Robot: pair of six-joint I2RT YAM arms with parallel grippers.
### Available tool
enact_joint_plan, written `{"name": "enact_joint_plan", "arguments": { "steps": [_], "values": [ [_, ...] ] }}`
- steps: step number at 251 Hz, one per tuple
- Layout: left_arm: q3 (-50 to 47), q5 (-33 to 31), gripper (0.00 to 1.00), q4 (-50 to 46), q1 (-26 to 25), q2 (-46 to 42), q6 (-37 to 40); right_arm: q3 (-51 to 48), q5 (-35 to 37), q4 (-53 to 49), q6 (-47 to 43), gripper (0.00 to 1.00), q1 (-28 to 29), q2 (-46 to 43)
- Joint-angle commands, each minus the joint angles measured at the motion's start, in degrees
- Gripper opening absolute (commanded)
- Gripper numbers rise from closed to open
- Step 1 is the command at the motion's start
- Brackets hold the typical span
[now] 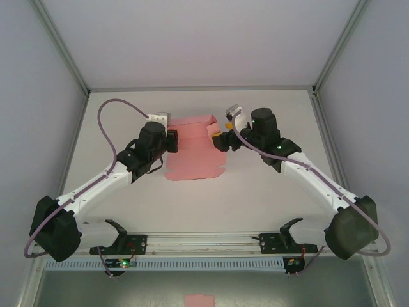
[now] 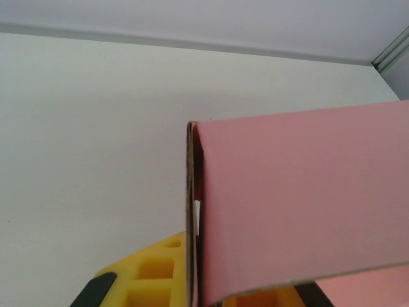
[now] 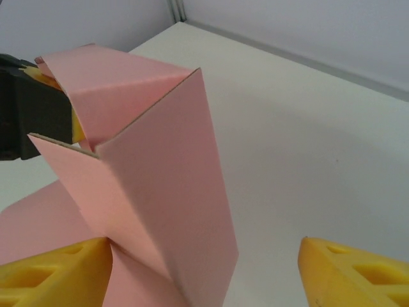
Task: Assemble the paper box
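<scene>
While the left hand (image 1: 174,141) pinches the box (image 1: 195,153) wall at 9 o'clock, mid-table (image 1: 268,192), the right hand (image 1: 222,142), wide open at 3 o'clock, should probably close squarely on the raised flap and fold it inward without creasing.

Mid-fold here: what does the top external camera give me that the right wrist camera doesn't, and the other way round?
Top external: the whole layout, with the paper box between the left gripper and the right gripper. Its near half is held up off the table and its far end is folded up. A small pink scrap sits at the bottom edge.
Right wrist: close detail of the raised corner, two walls meeting at a crease, standing inside the open right gripper.
Both: the left gripper clamped on the box's raised part.
</scene>
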Motion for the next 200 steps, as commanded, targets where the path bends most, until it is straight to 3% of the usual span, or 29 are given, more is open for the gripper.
{"name": "enact_joint_plan", "arguments": {
  "steps": [1, 73, 110, 133, 151, 175, 200],
  "values": [
    [1.3, 0.9, 0.0, -0.2, 0.3, -1.2, 1.4, 1.4, -6.6, 1.4, -3.4, 0.73, -2.2, -0.1],
    [1.4, 3.2, 0.0, 0.9, 0.3, -0.3, 1.5, 6.7, -19.6, -0.5, -5.7, 0.59, -4.4, 6.0],
    [2.5, 2.1, 0.0, 0.2, 0.2, 0.7, 0.4, 7.7, -17.4, -0.2, -5.5, 0.59, -1.5, 8.6],
    [3.6, 1.9, 0.0, -0.9, 0.3, 1.6, -0.2, 7.9, -8.9, 0.5, -4.3, 0.59, 1.9, 9.0],
    [4.1, 2.6, 0.0, -1.0, 0.3, 2.3, -0.7, 8.6, 4.1, 0.7, -2.9, 0.58, 5.1, 9.3],
    [4.7, 3.6, 0.0, -1.5, 0.1, 2.9, -1.4, 9.2, 22.3, 1.7, -1.7, 0.48, 8.7, 10.8],
    [4.7, 4.6, 0.0, -1.5, -0.7, 2.7, -1.7, 10.6, 33.4, 2.7, -0.8, 0.31, 10.9, 13.7]
  ]
}}
